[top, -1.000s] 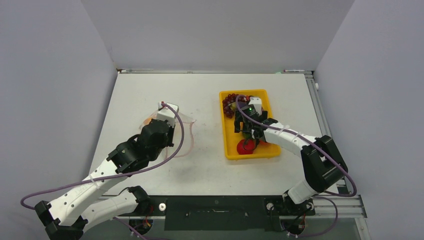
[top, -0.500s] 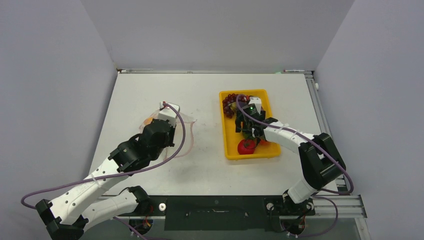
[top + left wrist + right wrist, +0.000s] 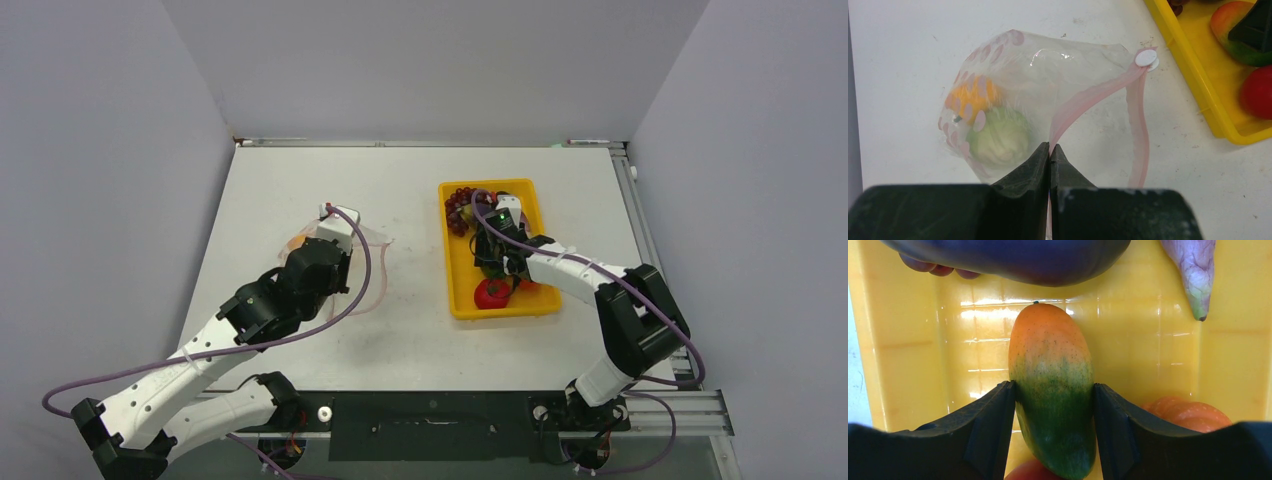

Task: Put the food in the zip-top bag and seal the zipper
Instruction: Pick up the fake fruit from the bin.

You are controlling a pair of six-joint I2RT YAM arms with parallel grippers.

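My left tool (image 3: 1049, 150) pinching the zipper (image 3: 1088, 97) of the bag (image 3: 1048, 65) on the table (image 3: 908, 40), orange piece (image 3: 970, 95) and green fruit (image 3: 1000, 137) inside, my right tool (image 3: 1053, 405) squeezing a mango (image 3: 1050, 355) in the tray (image 3: 1148, 340)

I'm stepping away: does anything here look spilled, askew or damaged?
Nothing stands out. The left gripper pinches the zipper of the zip-top bag, which holds an orange piece and a green fruit; the right gripper clamps a mango in the yellow tray.

White arms (image 3: 165, 378), black joints (image 3: 640, 335), purple cables (image 3: 365, 265).
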